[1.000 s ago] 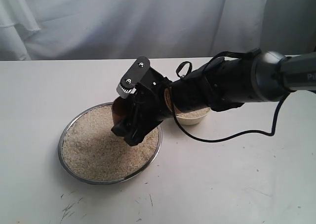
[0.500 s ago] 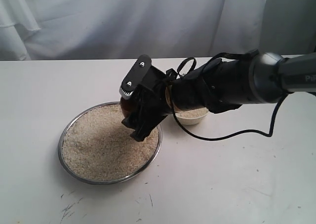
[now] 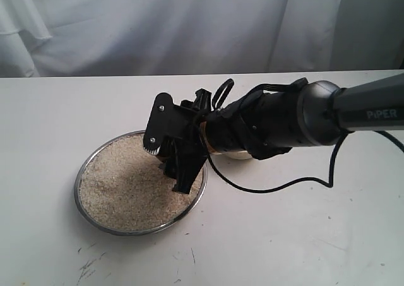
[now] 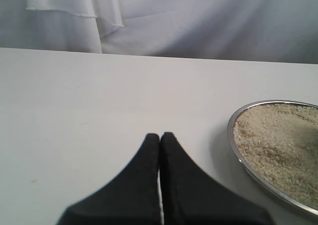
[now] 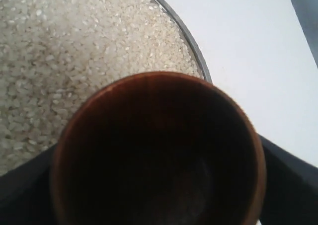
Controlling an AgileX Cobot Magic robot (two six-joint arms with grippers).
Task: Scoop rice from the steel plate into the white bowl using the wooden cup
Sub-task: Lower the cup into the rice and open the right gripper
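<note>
While you watch the exterior view, note that the right arm (image 3: 297, 112) reaches in from the right and across the middle. The right gripper (image 3: 178, 175) points down over the right side of the plate (image 3: 85, 201), with its fingertips low over the rice (image 3: 126, 185). Whether they touch the grains you cannot tell. The cup is hidden behind the gripper here. Only a sliver of the bowl (image 3: 242, 154) shows under the arm, just beside the plate's right rim. All of it stands on a white table (image 3: 303, 235).

Your left wrist view shows the left gripper (image 4: 160, 150) with its two black fingers pressed together and nothing between them. It hangs over bare table, near the plate's rim, where part of the rice heap shows.

Your right wrist view looks straight into the cup (image 5: 159, 150). Black fingers (image 5: 22, 185) press on it from both sides, so the jaws are clamped on the cup. Its dark inside holds no rice that you can make out. The cup sits over the rice close to the plate's rim, with white table beyond.
</note>
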